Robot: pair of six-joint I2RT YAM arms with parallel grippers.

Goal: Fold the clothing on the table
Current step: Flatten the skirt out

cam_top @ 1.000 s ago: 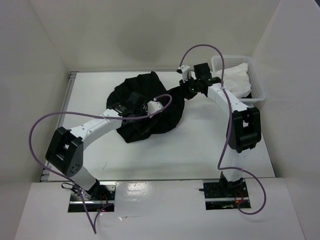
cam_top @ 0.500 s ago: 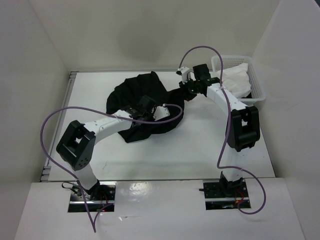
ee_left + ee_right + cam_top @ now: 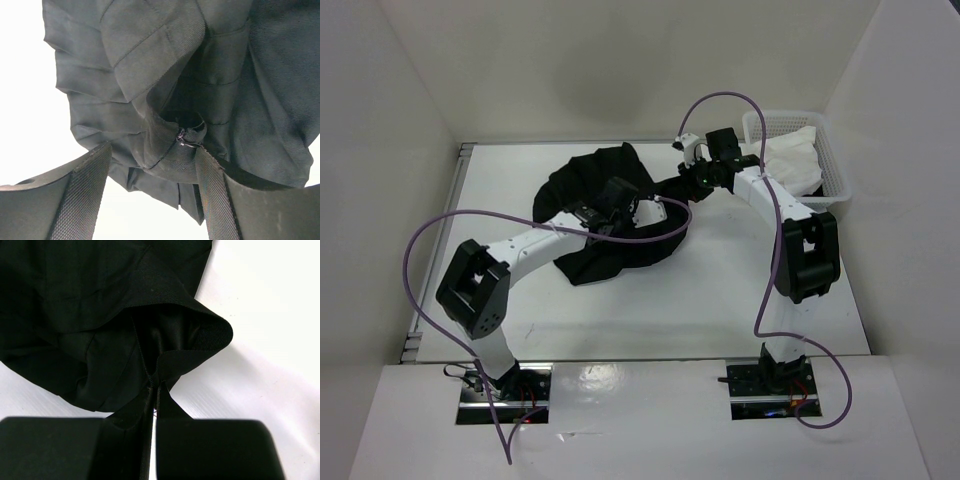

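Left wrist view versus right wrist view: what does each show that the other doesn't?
Left wrist only: the left gripper open, one finger on each side of a bunched fold that carries a small metal fastener, with pleats beyond. Right wrist only: the right gripper pinched shut on a fold of fabric. Both: the black skirt and the white table.

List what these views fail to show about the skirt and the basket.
Top view: the middle of the skirt, hidden under the left gripper.
Left wrist view: skirt's outline, cut off by top and right edges.
Top view: basket contents under the white cloth.
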